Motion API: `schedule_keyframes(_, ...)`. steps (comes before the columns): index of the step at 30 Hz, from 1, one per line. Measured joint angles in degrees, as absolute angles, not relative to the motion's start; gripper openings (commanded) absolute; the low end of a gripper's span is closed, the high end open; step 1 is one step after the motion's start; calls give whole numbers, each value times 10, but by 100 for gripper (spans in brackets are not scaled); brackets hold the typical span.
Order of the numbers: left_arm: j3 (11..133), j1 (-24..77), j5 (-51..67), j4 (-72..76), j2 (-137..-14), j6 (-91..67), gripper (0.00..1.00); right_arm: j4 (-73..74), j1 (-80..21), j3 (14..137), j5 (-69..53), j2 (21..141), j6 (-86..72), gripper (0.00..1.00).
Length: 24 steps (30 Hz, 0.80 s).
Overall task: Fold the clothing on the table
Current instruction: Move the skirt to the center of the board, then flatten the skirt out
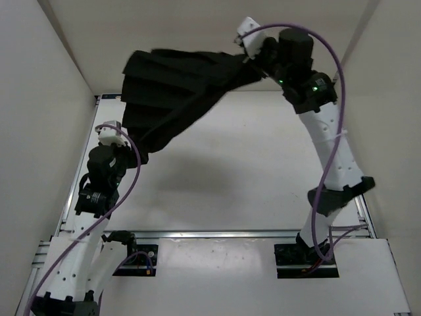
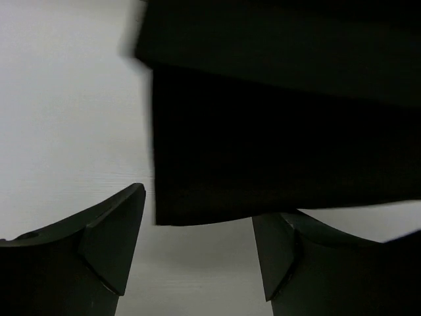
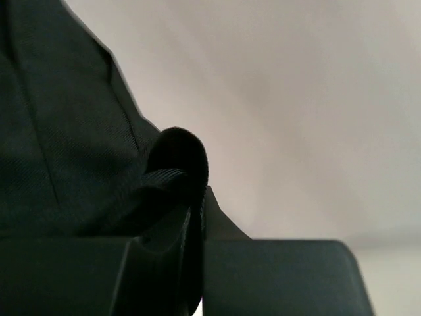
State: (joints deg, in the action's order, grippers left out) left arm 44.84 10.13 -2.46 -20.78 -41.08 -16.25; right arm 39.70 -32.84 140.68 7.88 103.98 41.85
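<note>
The black pleated clothing (image 1: 174, 89) hangs in the air over the white table (image 1: 263, 171), stretched from the upper right down to the left. My right gripper (image 1: 248, 60) is raised high at the back and is shut on a bunched corner of the clothing (image 3: 79, 145), which is pinched between its fingers (image 3: 263, 270). My left gripper (image 1: 125, 139) is well above the table at the left, by the garment's lower end. In the left wrist view it (image 2: 197, 257) is open, with bare table between its fingers (image 2: 112, 243), and the clothing's hem (image 2: 263, 131) hangs just beyond the tips.
White walls enclose the table on the left, right and back. Metal rails (image 1: 217, 233) run along the near edge, where both arm bases are bolted. The garment's shadow falls on the middle of the tabletop.
</note>
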Motion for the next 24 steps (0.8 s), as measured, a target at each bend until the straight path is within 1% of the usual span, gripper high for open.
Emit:
schedule_keyframes(1,447,93,-20,-212,-398,-164,81,410,-295,1346,62,1007,399,0)
schedule_keyframes(2,444,82,-15,-217,-382,-164,80,396,-266,1253,46,963,385,0)
schedule_keyframes(3,442,74,-10,-224,-368,-164,82,375,-239,1131,38,907,377,6)
schedule_keyframes(4,440,67,-5,-231,-355,-164,82,357,-224,987,43,838,378,14)
schedule_keyframes(5,438,65,-4,-240,-341,-163,84,341,-229,860,60,776,384,32)
schedule_keyframes(6,437,65,-4,-247,-332,-163,84,325,-254,744,76,720,392,43)
schedule_keyframes(7,435,69,-4,-255,-324,-162,84,305,-306,619,105,653,402,49)
schedule_keyframes(8,435,73,-4,-262,-319,-162,84,301,-364,497,112,586,408,51)
schedule_keyframes(9,434,78,-4,-271,-315,-162,84,315,-404,403,89,529,411,52)
schedule_keyframes(10,434,80,-3,-278,-313,-162,83,348,-409,329,77,480,414,56)
schedule_keyframes(11,433,80,2,-281,-310,-164,83,381,-376,281,74,441,413,60)
schedule_keyframes(12,431,79,4,-284,-310,-167,82,409,-332,250,73,403,414,67)
schedule_keyframes(13,429,76,9,-284,-310,-171,80,427,-295,239,72,361,416,72)
schedule_keyframes(14,426,72,18,-284,-311,-178,80,430,-278,239,69,337,419,73)
schedule_keyframes(16,422,69,35,-280,-318,-192,85,414,-250,253,63,275,426,74)
schedule_keyframes(17,420,72,46,-276,-327,-203,90,405,-241,270,60,259,427,74)
schedule_keyframes(18,420,87,53,-271,-339,-212,99,396,-235,284,59,258,427,73)
schedule_keyframes(20,417,143,53,-254,-362,-231,99,383,-211,324,49,281,424,74)
schedule_keyframes(21,412,211,33,-239,-378,-244,98,380,-197,335,42,292,423,74)
schedule_keyframes(22,408,256,29,-229,-386,-251,90,375,-168,350,22,310,421,74)
schedule_keyframes(23,402,314,24,-216,-404,-263,68,374,-149,357,7,321,420,74)
schedule_keyframes(24,396,363,30,-201,-422,-277,57,374,-119,362,-15,333,416,73)
